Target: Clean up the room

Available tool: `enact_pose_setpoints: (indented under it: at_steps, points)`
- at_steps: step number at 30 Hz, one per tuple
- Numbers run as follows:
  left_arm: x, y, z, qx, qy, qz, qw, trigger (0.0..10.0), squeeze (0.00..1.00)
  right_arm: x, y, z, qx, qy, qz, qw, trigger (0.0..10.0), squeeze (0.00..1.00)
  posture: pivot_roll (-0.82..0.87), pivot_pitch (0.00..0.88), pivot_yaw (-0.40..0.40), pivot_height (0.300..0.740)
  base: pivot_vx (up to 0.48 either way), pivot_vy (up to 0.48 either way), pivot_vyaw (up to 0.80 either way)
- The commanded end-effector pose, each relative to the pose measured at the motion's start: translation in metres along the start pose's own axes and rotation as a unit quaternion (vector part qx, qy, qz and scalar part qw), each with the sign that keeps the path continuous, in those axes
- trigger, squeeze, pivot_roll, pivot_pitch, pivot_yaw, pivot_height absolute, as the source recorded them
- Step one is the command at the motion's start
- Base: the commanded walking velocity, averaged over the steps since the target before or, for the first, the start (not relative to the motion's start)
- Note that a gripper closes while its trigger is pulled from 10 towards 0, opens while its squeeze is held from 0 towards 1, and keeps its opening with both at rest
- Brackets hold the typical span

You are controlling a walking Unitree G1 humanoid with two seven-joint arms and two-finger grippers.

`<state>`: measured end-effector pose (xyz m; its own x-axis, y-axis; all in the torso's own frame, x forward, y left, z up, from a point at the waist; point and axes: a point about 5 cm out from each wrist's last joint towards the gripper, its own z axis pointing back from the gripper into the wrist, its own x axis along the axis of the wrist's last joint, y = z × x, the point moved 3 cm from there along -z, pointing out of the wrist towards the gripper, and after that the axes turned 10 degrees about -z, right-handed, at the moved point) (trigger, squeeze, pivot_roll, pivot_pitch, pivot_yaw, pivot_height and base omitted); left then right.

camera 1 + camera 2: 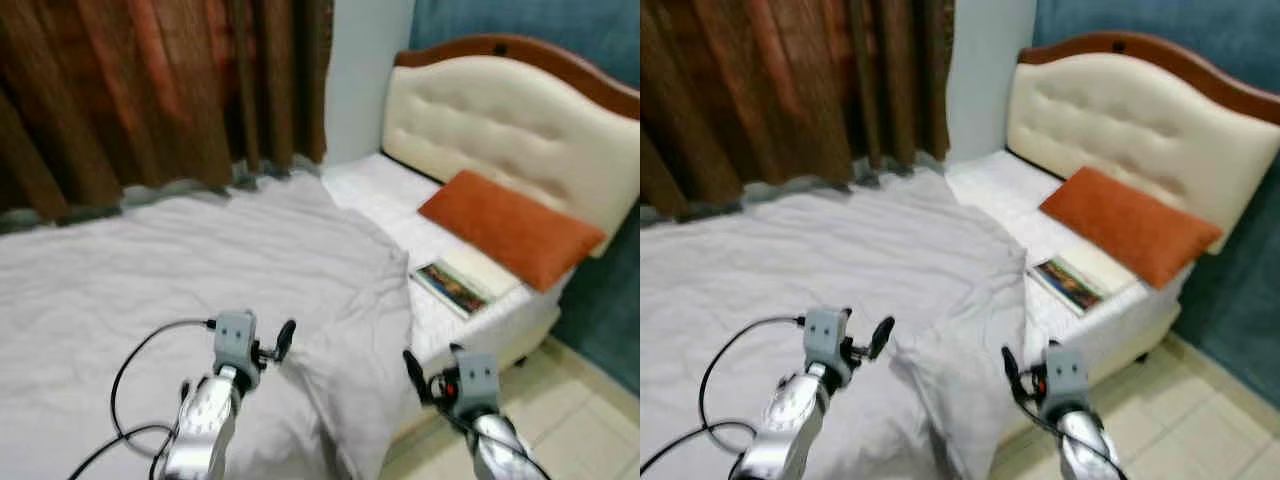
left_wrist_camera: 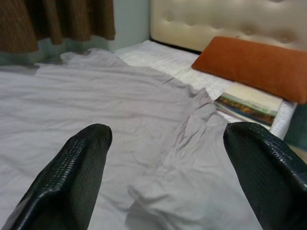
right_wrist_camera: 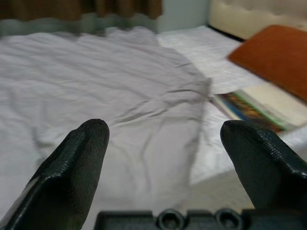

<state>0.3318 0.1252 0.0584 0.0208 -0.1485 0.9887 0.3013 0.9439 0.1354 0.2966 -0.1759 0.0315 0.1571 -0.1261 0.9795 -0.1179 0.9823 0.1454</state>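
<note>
Across the bed (image 1: pixel 470 330) a grey sheet (image 1: pixel 180 260) is lying spread, wrinkled, with one corner hanging over the near edge. Behind it a brown curtain (image 1: pixel 150 90) is hanging down to the mattress, and a cream tufted headboard (image 1: pixel 510 120) with a wooden rim is standing at the far end. Against the headboard an orange pillow (image 1: pixel 510 228) is leaning, and just beside it, near the mattress edge, a book (image 1: pixel 452 287) is lying flat, touching the sheet's edge. Tiled floor (image 1: pixel 570 410) is showing at the lower right.

Over the sheet the left pincer (image 1: pixel 282 340) is hovering with its fingers (image 2: pixel 72 182) spread wide, holding nothing. Off the bed's near edge the right pincer (image 1: pixel 412 372) is hanging above the floor, its fingers (image 3: pixel 72 167) likewise spread wide and holding nothing, pointing toward the sheet's hanging corner and the book.
</note>
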Motion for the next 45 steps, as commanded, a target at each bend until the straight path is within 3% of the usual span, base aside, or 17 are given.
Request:
enact_pose_setpoints:
  at_steps: [1, 11, 16, 34, 39, 45]
  points:
    - [0.003, 0.008, 0.001, 0.01, -0.005, -0.015, 1.0, 10.0, 0.0, -0.002, 0.005, -0.001, 0.004, 0.0, -0.009, 1.0, 10.0, 0.0, -0.08, 0.0, -0.016, 0.74, 0.0, -0.48, 0.0]
    - [0.002, 0.005, 0.0, 0.012, -0.001, -0.019, 1.0, 10.0, 0.0, -0.003, 0.003, 0.0, 0.006, 0.004, -0.011, 1.0, 10.0, 0.0, -0.09, 0.0, -0.017, 0.74, 0.0, -0.48, 0.0]
    - [-0.003, 0.015, 0.0, 0.042, 0.016, -0.013, 0.999, 10.0, 0.0, -0.004, 0.003, -0.001, 0.01, 0.007, -0.005, 1.0, 10.0, 0.0, -0.09, 0.0, -0.018, 0.74, 0.0, -0.463, 0.0]
    - [-0.005, 0.021, -0.003, 0.061, 0.025, -0.005, 0.998, 10.0, 0.0, -0.004, 0.006, 0.001, 0.019, 0.008, 0.001, 1.0, 10.0, 0.0, -0.09, 0.0, -0.018, 0.74, 0.074, -0.414, 0.63]
    - [0.005, 0.014, -0.004, 0.046, 0.001, -0.039, 0.998, 10.0, 0.0, -0.003, 0.009, 0.001, 0.033, 0.008, -0.006, 0.999, 10.0, 0.0, -0.09, 0.0, -0.016, 0.74, 0.063, -0.072, 0.58]
    - [0.024, 0.019, 0.001, 0.062, -0.05, -0.045, 0.996, 10.0, 0.0, 0.01, 0.004, 0.003, 0.02, -0.027, -0.039, 0.999, 10.0, 0.0, -0.09, 0.0, -0.017, 0.74, 0.295, 0.0, 0.18]
